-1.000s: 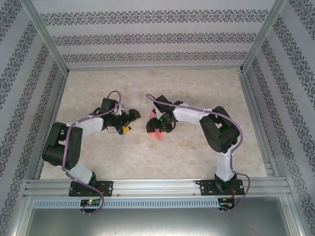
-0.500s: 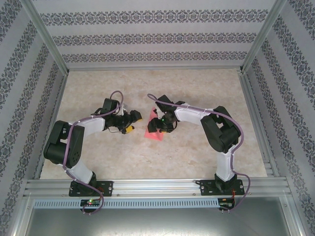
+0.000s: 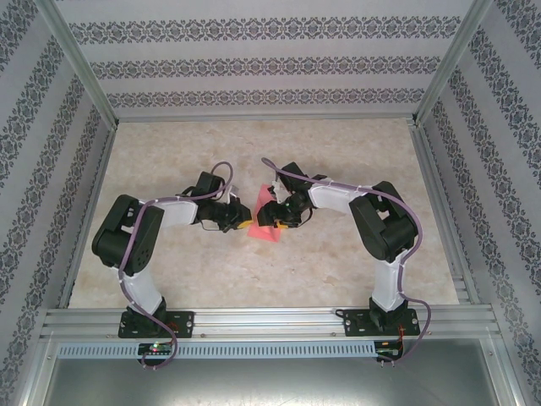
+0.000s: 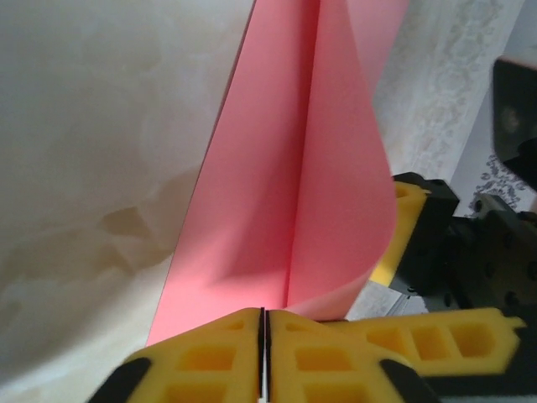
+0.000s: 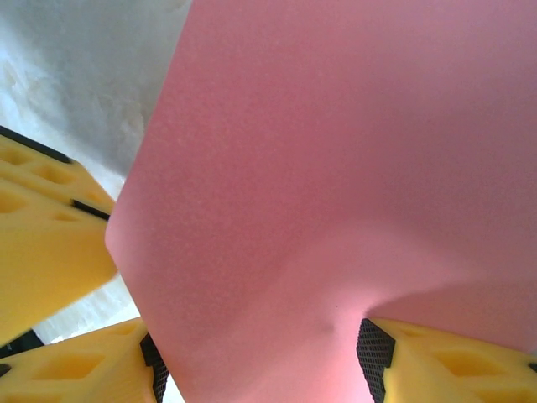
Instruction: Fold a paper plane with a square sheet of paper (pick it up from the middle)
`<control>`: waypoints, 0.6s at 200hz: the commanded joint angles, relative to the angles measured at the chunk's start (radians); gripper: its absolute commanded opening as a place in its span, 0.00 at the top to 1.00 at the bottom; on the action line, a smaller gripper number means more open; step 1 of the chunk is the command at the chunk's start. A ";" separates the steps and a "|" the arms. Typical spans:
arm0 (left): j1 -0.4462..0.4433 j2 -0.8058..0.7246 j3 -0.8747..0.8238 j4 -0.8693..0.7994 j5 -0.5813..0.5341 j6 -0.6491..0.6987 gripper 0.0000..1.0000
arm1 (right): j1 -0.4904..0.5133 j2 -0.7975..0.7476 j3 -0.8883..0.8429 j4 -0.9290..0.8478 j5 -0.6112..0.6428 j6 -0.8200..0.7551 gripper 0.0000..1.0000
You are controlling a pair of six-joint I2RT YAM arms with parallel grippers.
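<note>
The square sheet of paper (image 3: 265,231) is pink-red and lies mid-table, creased down its middle (image 4: 268,193), with its right half curling upward. My left gripper (image 3: 243,225) is at the sheet's left edge, shut, its yellow tips (image 4: 262,323) meeting just before the near end of the crease. I cannot tell whether paper is pinched between them. My right gripper (image 3: 269,211) is low at the sheet's right side. It is open, and the paper (image 5: 336,168) bows across the gap between its pads (image 5: 373,353). The paper plane is out of view.
The marble-patterned tabletop (image 3: 338,161) stretches wide around the sheet. Patterned walls and aluminium posts (image 3: 76,51) enclose it. A metal rail (image 3: 270,320) carries both arm bases at the near edge. The two grippers work almost touching each other.
My left arm has swung right to the sheet's edge and its gripper has shut. The paper has dropped lower and flatter under my right gripper, whose jaws narrowed a little.
</note>
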 commanded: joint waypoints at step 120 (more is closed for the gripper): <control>-0.045 0.134 0.062 -0.068 0.005 0.027 0.97 | -0.101 -0.055 -0.062 0.259 -0.185 0.097 0.23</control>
